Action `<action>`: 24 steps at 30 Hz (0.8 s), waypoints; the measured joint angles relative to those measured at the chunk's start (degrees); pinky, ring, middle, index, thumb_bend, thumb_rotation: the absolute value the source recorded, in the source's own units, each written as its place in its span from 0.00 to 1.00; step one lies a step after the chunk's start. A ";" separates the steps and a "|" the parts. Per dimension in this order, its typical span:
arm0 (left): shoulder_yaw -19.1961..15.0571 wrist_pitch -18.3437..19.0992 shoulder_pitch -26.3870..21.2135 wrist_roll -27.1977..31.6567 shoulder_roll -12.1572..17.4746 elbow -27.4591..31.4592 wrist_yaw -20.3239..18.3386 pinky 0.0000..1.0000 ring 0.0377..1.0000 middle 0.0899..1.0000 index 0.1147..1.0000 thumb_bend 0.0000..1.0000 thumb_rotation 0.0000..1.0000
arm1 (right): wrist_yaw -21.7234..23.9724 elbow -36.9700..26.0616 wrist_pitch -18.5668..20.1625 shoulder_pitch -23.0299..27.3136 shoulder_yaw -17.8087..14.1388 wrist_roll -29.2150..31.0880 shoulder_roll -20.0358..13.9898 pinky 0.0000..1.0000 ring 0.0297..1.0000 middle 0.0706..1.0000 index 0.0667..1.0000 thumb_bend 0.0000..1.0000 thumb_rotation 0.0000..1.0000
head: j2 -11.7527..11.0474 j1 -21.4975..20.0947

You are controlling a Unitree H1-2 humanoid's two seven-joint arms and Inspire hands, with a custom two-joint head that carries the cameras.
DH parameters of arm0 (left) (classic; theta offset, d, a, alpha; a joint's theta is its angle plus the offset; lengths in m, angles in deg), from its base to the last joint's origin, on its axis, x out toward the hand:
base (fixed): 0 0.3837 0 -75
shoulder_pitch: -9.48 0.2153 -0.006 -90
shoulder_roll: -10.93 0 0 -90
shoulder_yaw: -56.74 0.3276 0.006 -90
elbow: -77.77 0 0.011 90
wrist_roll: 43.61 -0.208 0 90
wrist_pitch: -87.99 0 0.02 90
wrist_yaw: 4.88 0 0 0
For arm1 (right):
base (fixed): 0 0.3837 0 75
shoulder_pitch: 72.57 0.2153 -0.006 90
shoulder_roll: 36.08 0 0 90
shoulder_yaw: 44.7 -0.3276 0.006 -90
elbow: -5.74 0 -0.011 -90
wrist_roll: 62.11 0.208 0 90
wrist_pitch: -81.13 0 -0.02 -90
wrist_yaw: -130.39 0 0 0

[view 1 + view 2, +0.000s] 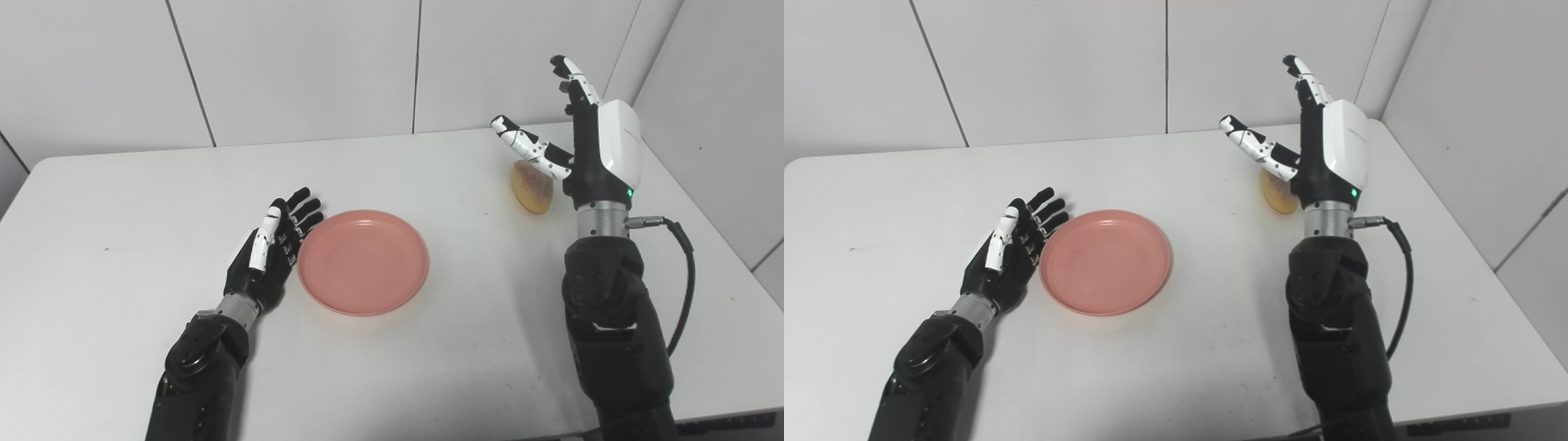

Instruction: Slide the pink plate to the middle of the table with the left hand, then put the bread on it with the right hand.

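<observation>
Plate nearly centred, bread waiting at the right.

The empty, spread left hand (269,248) touches the round pink plastic plate (362,262); it should push flat and slowly. The right hand (1323,153), spread and empty, hovers by the golden bread roll (531,187).

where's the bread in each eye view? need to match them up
Left eye view: the bread lies on the table right of centre, just left of the raised right hand, fully visible below its thumb.
Right eye view: the bread sits closer to centre, its right side hidden behind the right hand.
Shared landmark: the pink plate, to the lower left of the bread in both.
</observation>
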 measured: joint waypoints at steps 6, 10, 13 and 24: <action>-0.13 0.01 0.01 0.02 0.04 0.23 -0.13 0.93 0.91 0.90 0.87 0.31 1.00 | 5.18 4.49 7.05 3.92 -0.09 -6.13 -0.31 0.67 0.84 0.93 0.97 0.80 0.60 | 0.00 -0.53; -0.23 0.01 0.00 0.06 0.30 0.13 -0.97 0.93 0.91 0.90 0.87 0.31 1.00 | 8.86 8.05 7.54 5.73 -1.37 -10.45 0.13 0.75 0.89 0.95 1.00 0.83 0.61 | 0.09 -1.41; -0.22 0.00 -0.02 0.04 0.36 0.13 -1.11 0.94 0.91 0.90 0.87 0.31 1.00 | 10.98 12.94 7.73 6.98 -2.13 -12.75 0.07 0.80 0.92 0.96 1.00 0.85 0.63 | 0.26 -1.49; -0.26 0.00 0.01 -0.04 0.43 0.31 -1.11 0.93 0.91 0.90 0.87 0.32 1.00 | 12.05 24.83 7.88 10.22 -5.83 -14.30 0.20 0.78 0.91 0.93 0.97 0.93 0.65 | 0.96 -1.23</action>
